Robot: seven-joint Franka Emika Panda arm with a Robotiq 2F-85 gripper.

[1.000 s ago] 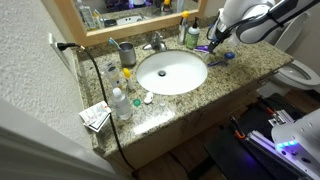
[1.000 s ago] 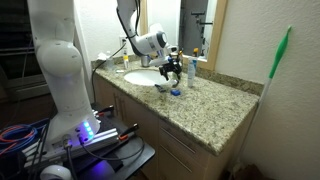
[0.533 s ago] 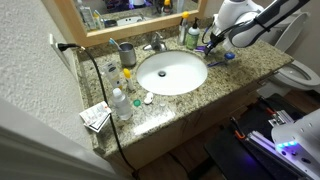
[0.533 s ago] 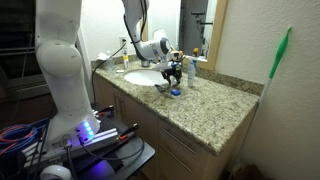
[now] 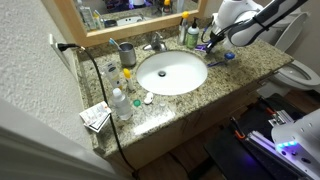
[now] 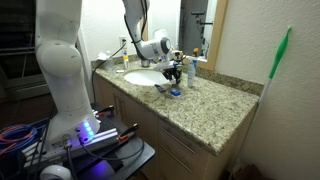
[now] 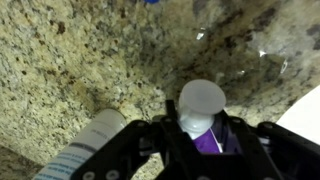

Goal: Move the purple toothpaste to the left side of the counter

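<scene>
At the wrist view's lower centre the hand [image 7: 200, 135] is clamped on the purple toothpaste [image 7: 201, 100]. Only its white cap and a purple sliver show between the dark fingers. The speckled surface [image 7: 80, 60] behind is blurred.

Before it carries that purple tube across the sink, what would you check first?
1. The gripper is shut on the purple toothpaste: ok, the tube and its white cap sit between the fingers.
2. Tube clear of the counter: cannot tell.
3. Way over the sink basin open: ok.
4. Faucet out of the way: ok, it stands behind the basin.
5. Room beyond the basin: not ok, bottles crowd it.
</scene>
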